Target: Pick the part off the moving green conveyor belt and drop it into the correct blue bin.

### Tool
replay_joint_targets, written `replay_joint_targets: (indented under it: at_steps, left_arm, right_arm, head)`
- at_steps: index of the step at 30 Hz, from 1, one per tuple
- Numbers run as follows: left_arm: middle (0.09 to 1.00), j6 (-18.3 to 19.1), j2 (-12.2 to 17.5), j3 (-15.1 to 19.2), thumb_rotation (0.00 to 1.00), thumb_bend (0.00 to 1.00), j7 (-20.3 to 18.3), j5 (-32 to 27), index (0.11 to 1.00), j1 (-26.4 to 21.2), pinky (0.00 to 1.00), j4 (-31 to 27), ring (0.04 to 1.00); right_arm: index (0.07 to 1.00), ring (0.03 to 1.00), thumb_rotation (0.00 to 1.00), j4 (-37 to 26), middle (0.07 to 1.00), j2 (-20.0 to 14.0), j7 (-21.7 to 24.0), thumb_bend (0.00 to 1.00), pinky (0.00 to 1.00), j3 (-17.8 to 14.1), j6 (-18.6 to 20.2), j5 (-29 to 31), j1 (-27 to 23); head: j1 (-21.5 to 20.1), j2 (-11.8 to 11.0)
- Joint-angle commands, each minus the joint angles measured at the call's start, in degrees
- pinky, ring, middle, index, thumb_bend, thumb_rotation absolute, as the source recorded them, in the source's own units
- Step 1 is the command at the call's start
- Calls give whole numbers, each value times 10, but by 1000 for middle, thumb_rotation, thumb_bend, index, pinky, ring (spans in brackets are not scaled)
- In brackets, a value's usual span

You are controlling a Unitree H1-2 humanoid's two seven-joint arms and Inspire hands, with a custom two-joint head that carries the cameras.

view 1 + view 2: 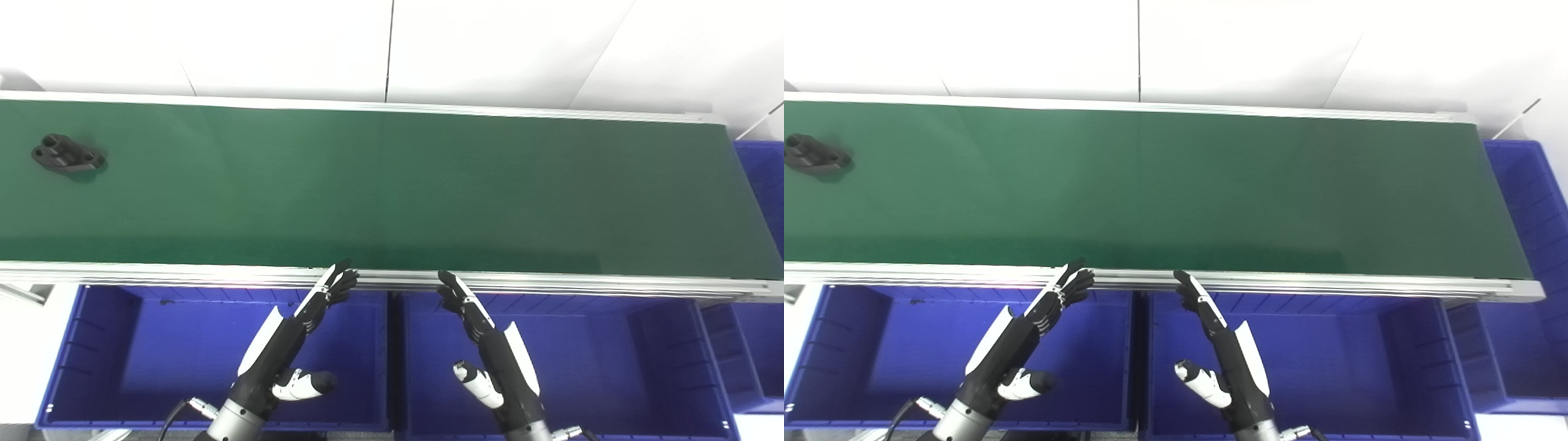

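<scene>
We see the black part (67,154) lying on the green conveyor belt (392,190) at its far left end, well apart from both hands. Left hand (294,343) hovers over the left blue bin (79,367), fingers spread, holding nothing. Right hand (490,349) hovers over the middle blue bin (674,367), fingers likewise apart and empty. Both sets of fingertips reach up near the belt's near rail (551,283).

At the far left of the frame, in its upper half, the part (67,154) lies flat on my green conveyor belt (392,190): a small black, roughly diamond-shaped piece with round holes, its long axis slanting down to the right. Two blue bins, the left bin (86,361) and the right bin (612,367), sit open side by side along the bottom, below the belt's near rail.
</scene>
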Motion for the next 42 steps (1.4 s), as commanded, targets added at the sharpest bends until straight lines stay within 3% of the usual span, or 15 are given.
replay_joint_targets:
  at_steps: [1, 34, 37, 42]
  left_arm:
    - [946, -23, 3, -3, 865, 804, 8, 0, 985, 2, 906, -11, 933]
    - [946, -23, 0, -1, 848, 810, 3, -7, 984, 1, 911, -6, 938]
    - [947, -23, 2, -5, 851, 800, 5, -4, 986, -2, 911, -3, 936]
    - [946, -23, -1, -17, 823, 808, 2, -20, 982, -10, 937, 22, 940]
  right_arm:
    - [934, 912, 958, -13, 944, 0, -1, 824, 878, 2, -35, 1, 2]
    - [935, 909, 950, -9, 944, 0, -2, 817, 871, 1, -34, -2, -2]
    - [937, 912, 953, -6, 944, -1, -3, 823, 873, 1, -35, -1, -1]
    - [931, 916, 945, 10, 942, -14, -13, 827, 871, 5, -36, 7, -3]
  head:
    - [1, 1]
    - [-1, -4]
    - [5, -14]
    - [36, -62]
